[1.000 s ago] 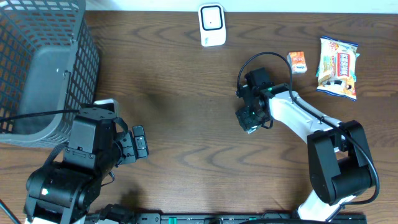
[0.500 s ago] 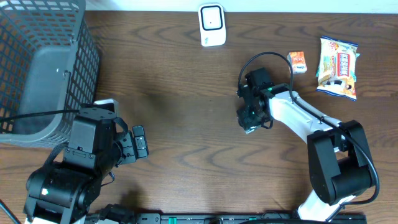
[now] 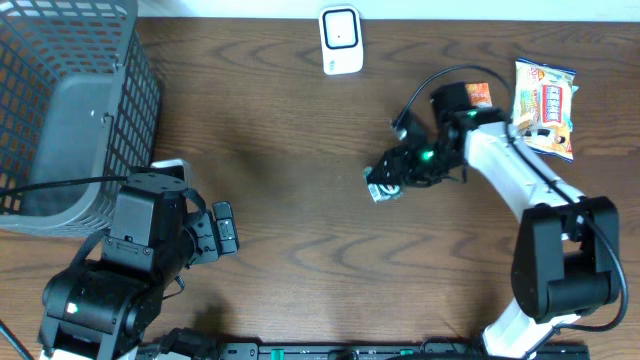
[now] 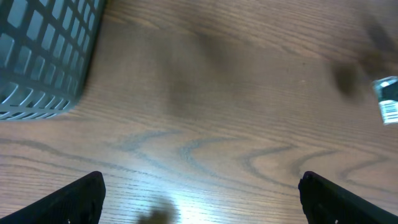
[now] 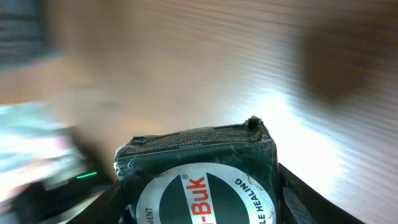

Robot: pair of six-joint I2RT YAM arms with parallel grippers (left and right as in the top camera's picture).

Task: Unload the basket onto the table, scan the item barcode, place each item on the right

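One dark green box gripped in right jaws, left jaws wide

Green box, right wrist view: lower part cut off by the bottom edge; label lettering partial, fine print along the top face unreadable. Worktop behind it: blurred.
Left wrist view: basket cropped at the top-left corner; small pale item blurred and cropped at the right edge; left gripper shows fingertips only.

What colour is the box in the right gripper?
Dark green box with a white round label; clearest in the right wrist view.
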